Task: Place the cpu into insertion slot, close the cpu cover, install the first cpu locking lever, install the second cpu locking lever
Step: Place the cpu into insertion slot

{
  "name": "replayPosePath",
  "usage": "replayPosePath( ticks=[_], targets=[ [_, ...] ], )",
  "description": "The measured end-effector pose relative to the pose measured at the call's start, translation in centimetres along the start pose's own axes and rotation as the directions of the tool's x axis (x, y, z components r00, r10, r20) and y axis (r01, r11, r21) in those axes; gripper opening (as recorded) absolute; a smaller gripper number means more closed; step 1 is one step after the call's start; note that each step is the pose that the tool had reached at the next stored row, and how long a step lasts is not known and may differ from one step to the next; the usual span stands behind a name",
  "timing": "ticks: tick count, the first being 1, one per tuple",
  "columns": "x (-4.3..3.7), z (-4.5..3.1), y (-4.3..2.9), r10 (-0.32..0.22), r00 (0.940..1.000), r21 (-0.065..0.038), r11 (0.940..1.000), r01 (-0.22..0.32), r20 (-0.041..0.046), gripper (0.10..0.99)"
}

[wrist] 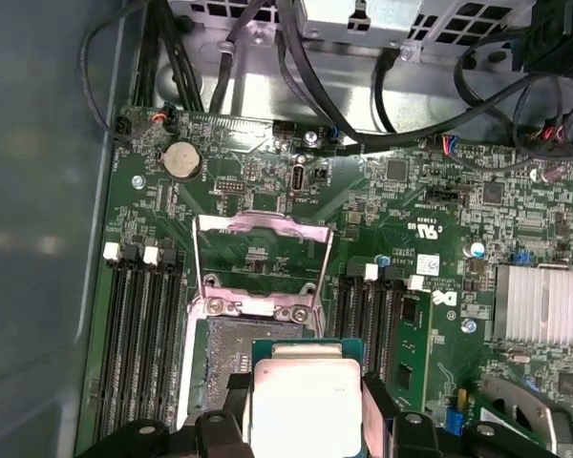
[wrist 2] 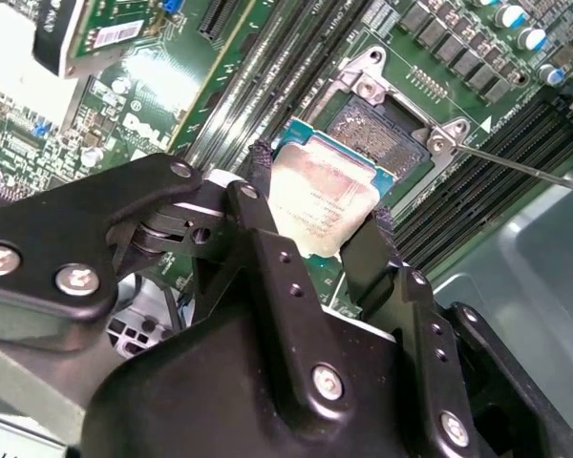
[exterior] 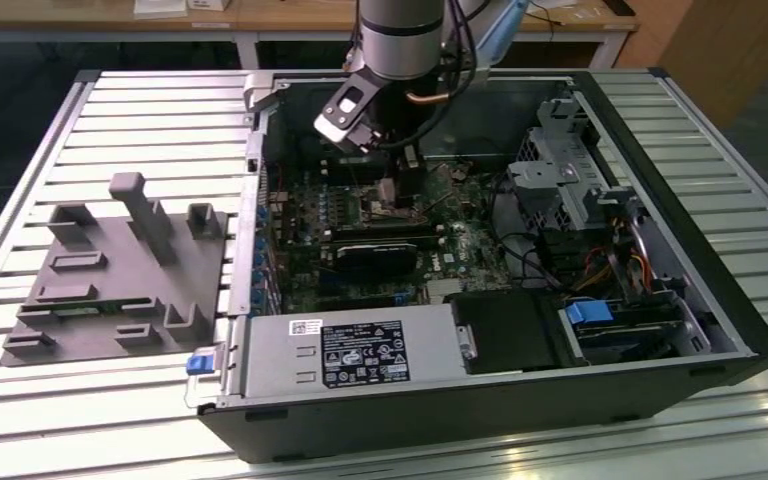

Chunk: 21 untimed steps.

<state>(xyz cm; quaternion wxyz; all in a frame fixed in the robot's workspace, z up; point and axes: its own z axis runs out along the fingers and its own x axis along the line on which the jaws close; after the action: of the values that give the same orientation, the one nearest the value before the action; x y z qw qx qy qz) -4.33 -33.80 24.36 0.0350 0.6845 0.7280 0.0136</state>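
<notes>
Sitting on the exterior view's left: a grey parts jig [exterior: 104, 270] on the slatted table [exterior: 37, 120], well apart from the action, so nothing over there crowds the arm [exterior: 398, 30].
Case: the PC case [exterior: 491, 410] lies on its side with the open face up, which I reckon is why the arm can drop straight onto the motherboard [wrist: 392, 210].
Gripper: the gripper [wrist 2: 320, 191] is pinching the cpu [wrist 2: 315, 218] by two opposite edges, metal top up, probably to keep the contact side untouched.
Where the cpu is: hanging partly over the insertion slot [wrist: 220, 367], not seated as far as I can tell.
Cover: the cpu cover [wrist: 258, 225] is flipped up, leaving the slot bare.
Room: memory slots [wrist: 138, 343] sit close on both sides, and a thin locking lever [wrist 2: 520, 164] is swung out clear.
Right side: the drive cage [exterior: 564, 170] stands near, so it's tighter there.
</notes>
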Motion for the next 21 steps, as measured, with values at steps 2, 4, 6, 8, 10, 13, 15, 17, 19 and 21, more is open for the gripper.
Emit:
replayPosePath(
  ticks=[2,4,6,8,10,13,15,17,19,21],
  targets=[
    [0.07,0.11,0.0,0.019,0.9998,0.001,0.9998,-0.019,0.0014,0.541],
    [0.15,0.24,-0.01,0.037,0.9993,0.001,0.9993,-0.037,0.0027,0.541],
    [0.31,0.37,-0.02,0.049,0.9988,0.002,0.9988,-0.049,0.0035,0.541],
    [0.63,0.5,-0.01,0.053,0.9986,0.002,0.9986,-0.053,0.0038,0.541],
    [0.92,0.63,0.0,0.055,0.9985,0.002,0.9985,-0.055,0.0039,0.541],
    [1.23,0.9,0.0,0.055,0.9985,0.002,0.9985,-0.055,0.0039,0.541],
    [1.34,1.13,-0.01,0.055,0.9985,0.002,0.9985,-0.055,0.0037,0.541],
    [1.42,1.36,-0.02,0.055,0.9985,0.002,0.9985,-0.055,0.0033,0.541],
    [1.47,1.59,-0.03,0.055,0.9985,0.002,0.9985,-0.055,0.0026,0.541],
    [1.49,1.82,-0.06,0.055,0.9985,0.002,0.9985,-0.055,0.0015,0.541]
  ],
)
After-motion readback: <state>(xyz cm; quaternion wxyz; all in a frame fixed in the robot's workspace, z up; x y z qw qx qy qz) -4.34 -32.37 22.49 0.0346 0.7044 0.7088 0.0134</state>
